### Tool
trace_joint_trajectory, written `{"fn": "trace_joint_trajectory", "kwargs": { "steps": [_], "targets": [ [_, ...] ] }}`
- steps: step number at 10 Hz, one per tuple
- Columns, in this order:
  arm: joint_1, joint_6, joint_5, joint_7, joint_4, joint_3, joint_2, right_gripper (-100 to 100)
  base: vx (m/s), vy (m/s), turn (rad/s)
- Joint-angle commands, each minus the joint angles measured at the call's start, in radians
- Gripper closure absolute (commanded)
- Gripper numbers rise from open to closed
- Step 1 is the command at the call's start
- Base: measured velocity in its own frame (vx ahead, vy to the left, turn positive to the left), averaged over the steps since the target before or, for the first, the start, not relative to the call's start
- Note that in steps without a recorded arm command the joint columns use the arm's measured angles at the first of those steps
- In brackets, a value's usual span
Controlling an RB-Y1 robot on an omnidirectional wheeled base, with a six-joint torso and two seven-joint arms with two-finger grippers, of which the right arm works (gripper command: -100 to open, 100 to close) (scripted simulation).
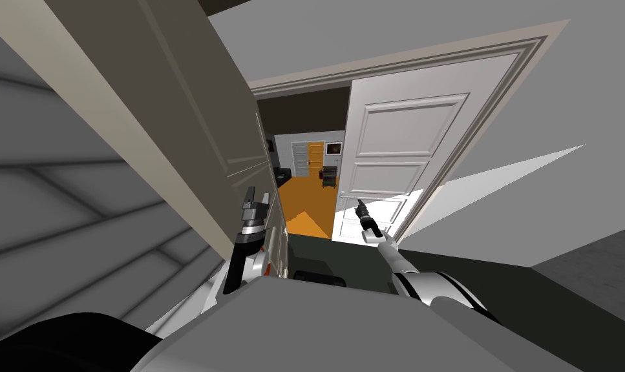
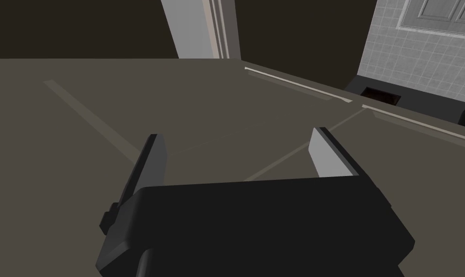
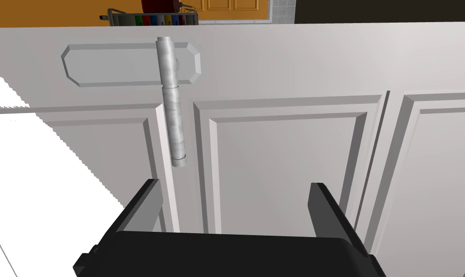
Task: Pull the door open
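Note:
A white panelled door (image 1: pixel 401 142) stands shut ahead on the right. Its grey lever handle (image 3: pixel 172 103) hangs from an oblong backplate (image 3: pixel 130 64). My right gripper (image 3: pixel 236 202) is open a short way in front of the door face, with the lever's tip just beyond its fingers and close to one fingertip (image 3: pixel 149 197); nothing is between the fingers. In the head view the right gripper (image 1: pixel 361 208) points at the door's lower part. My left gripper (image 1: pixel 253 197) is open beside a dark taupe door leaf (image 1: pixel 194 116), and the left gripper (image 2: pixel 238 154) faces that leaf's flat face (image 2: pixel 106 120).
Between the two leaves a gap shows an orange floor (image 1: pixel 304 200) and a small cart (image 1: pixel 329 176) in the room beyond, with a tiled wall (image 2: pixel 419 53) there. A grey wall (image 1: pixel 550 206) runs along my right, and a dark floor (image 1: pixel 563 303) lies under me.

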Motion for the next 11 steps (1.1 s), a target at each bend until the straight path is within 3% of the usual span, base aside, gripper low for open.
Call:
{"fn": "trace_joint_trajectory", "kwargs": {
  "steps": [1,2,11],
  "targets": [
    [-0.002,0.000,0.000,0.000,0.002,0.000,0.000,-100,0.015,-0.010,0.031],
    [-0.001,0.000,0.000,0.000,0.001,0.000,0.000,-100,-0.084,-0.044,0.117],
    [0.000,-0.009,-0.006,0.014,-0.004,-0.008,0.003,-100,-0.180,-0.172,0.050]
  ]
}}
